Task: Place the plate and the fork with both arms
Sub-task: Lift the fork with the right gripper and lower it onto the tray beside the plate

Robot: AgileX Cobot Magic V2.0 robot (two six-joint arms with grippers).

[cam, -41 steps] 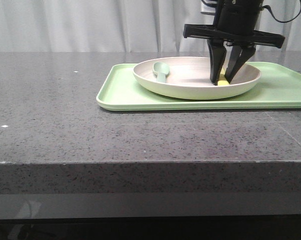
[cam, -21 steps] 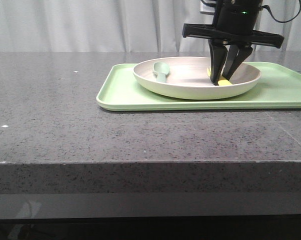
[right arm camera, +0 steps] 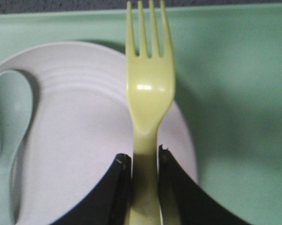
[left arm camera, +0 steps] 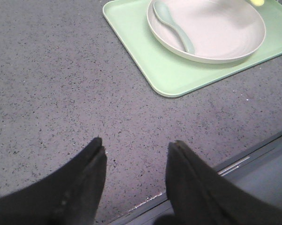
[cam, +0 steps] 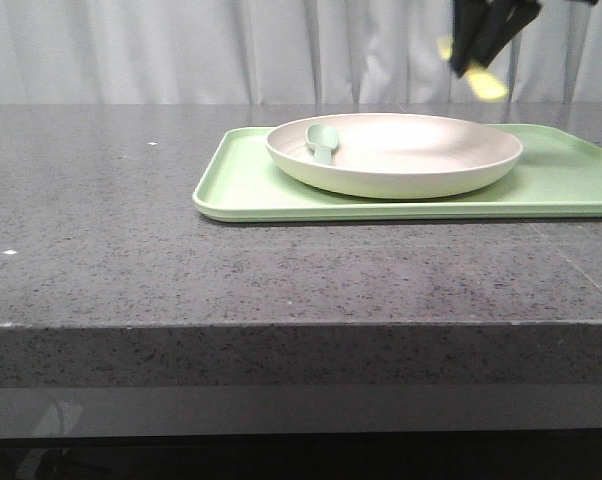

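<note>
I have a dark speckled stone counter [cam: 111,200] with a pale curtain [cam: 181,50] hanging behind its far edge. On the right two thirds of it lies a flat light-green tray [cam: 241,190], its left rim about a third of the way across the counter and its right end running out of my front view. The plate [cam: 394,155] sits on the tray toward its left part: round, shallow, cream-white, matte, with a raised rim. A small grey-green spoon [cam: 323,143] lies inside it by the left rim, bowl toward the far side. The fork [right arm camera: 149,89] is pale yellow plastic with four short tines and a glossy spot on its neck; my right pincer [right arm camera: 142,161] is clamped on its handle, one black finger on each side. In the front view that pincer [cam: 486,35] is up at the top right, blurred, holding the fork in the air above the right rim of the plate and clear of it. My left pincer [left arm camera: 136,152] hangs over bare counter to the left of the tray, near the front edge, fingers spread apart with nothing between them. The whole left third of the counter is free surface, and the tray's near rim sits well back from the front edge.
</note>
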